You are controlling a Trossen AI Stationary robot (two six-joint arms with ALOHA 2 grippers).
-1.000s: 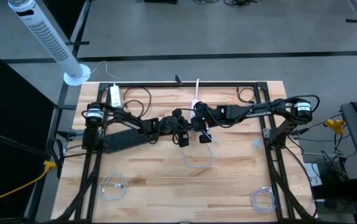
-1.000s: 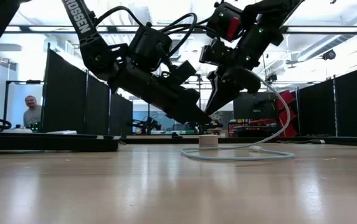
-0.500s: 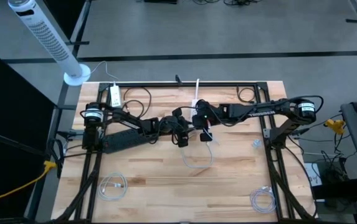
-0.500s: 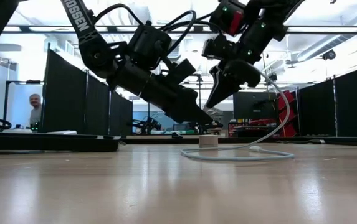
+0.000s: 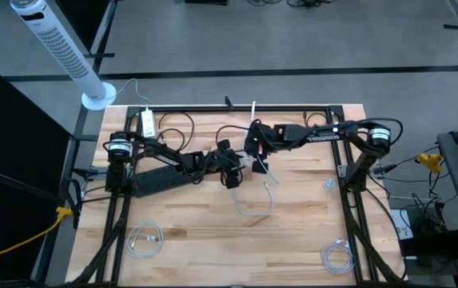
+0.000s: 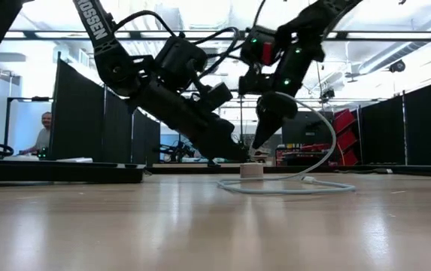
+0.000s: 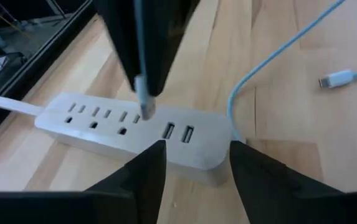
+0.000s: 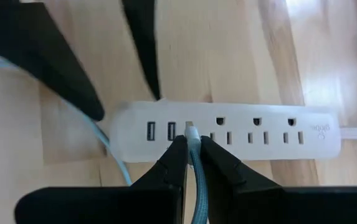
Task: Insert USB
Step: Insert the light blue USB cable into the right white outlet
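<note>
A white power strip (image 8: pixel 228 134) lies on the wooden table (image 5: pixel 213 232), its two USB ports (image 8: pixel 161 131) at one end. My right gripper (image 8: pixel 192 157) hangs over it, shut on a light-blue cable's USB plug (image 8: pixel 191 133). The plug's tip is just beside the ports, on the outlet side. My left gripper (image 7: pixel 194 163) is open and low at the strip's USB end (image 7: pixel 203 146), with a finger on either side of that end. The cable (image 5: pixel 254 204) loops slack on the table, and its other connector (image 7: pixel 337 79) lies loose. My left gripper: I cannot tell whether its fingers (image 7: pixel 142 177) touch the strip's USB end. My right gripper pinches the cable just behind the plug (image 8: pixel 193 148) between its two fingers, which lie along the cable. It comes from above, slanting down. The plug points at the strip's top face, and the cable trails slack to the table.
A second white strip (image 5: pixel 148 122) and a black cable coil (image 5: pixel 316 122) lie near the far edge. Coiled white cables lie at the near left (image 5: pixel 143 238) and near right (image 5: pixel 336 256). A tower fan (image 5: pixel 61 52) stands off the far left corner. A person (image 6: pixel 46 128) shows far behind.
My right gripper, still shut on the plug, first rose a little, then went down toward the strip's USB end and tipped steeper. The cable's hanging arc swung with it.
</note>
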